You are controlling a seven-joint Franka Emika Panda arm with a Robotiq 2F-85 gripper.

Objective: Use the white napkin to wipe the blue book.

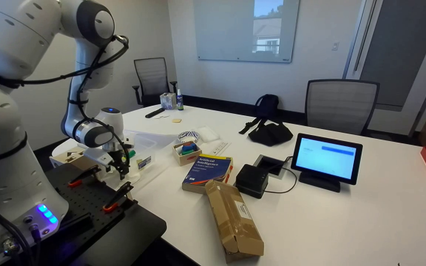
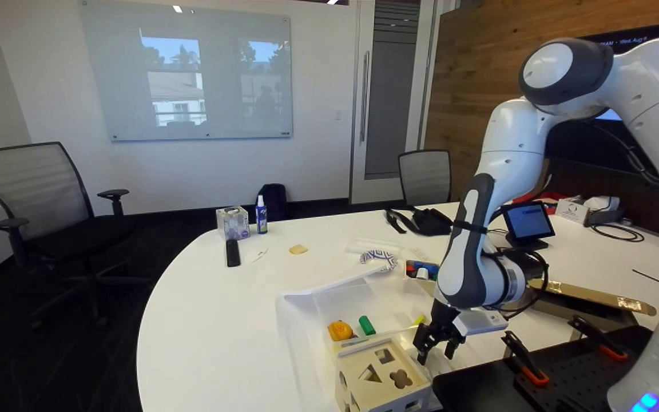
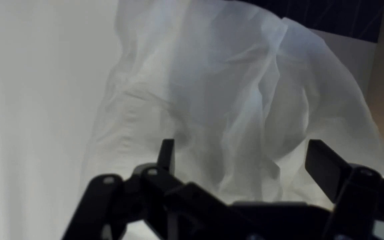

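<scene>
One thin, crumpled white napkin point(image 3: 198, 103) in the wrist view, spread below the jaws; seems to lie on the bench point(image 1: 327, 221) near the robot's black mounting plate point(image 1: 124, 236). Jaws wide apart, nothing held; can't tell if they touch paper. Expect next to no weight, limp, easily torn, likelier to slide than resist. I'd pinch the raised fold point(image 3: 253, 105), low, taking several layers so a loose flap is left for wiping. Blue book point(image 1: 209, 170) lies flat on the bench in an exterior view, well apart from the jaws. Looks thick and stiff; should take light strokes without shifting much.
</scene>
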